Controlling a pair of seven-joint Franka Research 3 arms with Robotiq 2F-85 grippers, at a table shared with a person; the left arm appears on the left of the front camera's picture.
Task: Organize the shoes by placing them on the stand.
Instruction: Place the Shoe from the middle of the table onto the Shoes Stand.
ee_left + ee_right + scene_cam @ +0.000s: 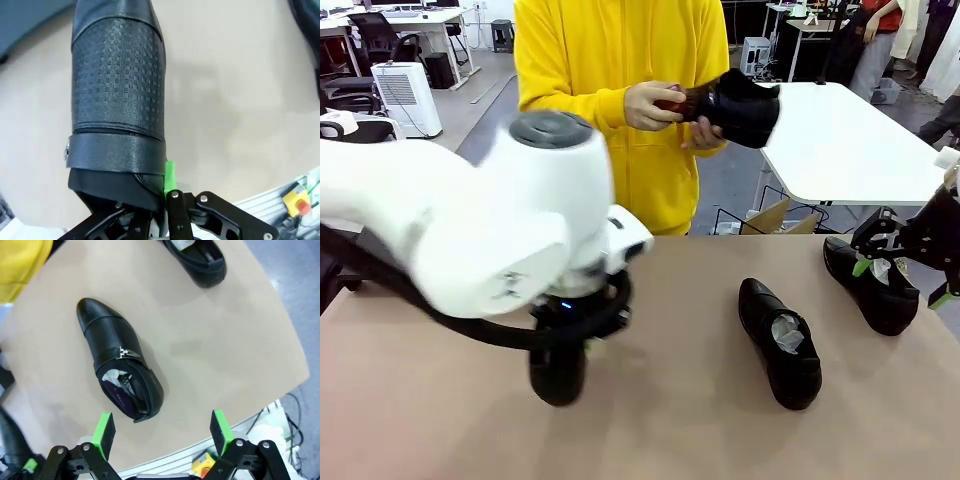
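My left gripper (150, 196) is shut on the heel end of a black shoe (117, 100), whose textured upper points away from the wrist over the brown table. From the front this shoe (558, 375) hangs under the left gripper (582, 340). A second shoe (780, 345) lies mid-table with white paper inside. A third shoe (870, 285) lies at the right, by my open right gripper (903, 278). In the right wrist view the right gripper (162, 432) has nothing between its green pads, and the middle shoe (120, 365) lies ahead. The stand is partly in view, at the top left of the left wrist view.
A person in a yellow hoodie (610, 60) stands at the far side, holding another black shoe (740, 105) and a small reddish-brown object in both hands. The table's near edge (235, 412) runs close below the right gripper. My bulky left arm (470, 230) hides the table's left part.
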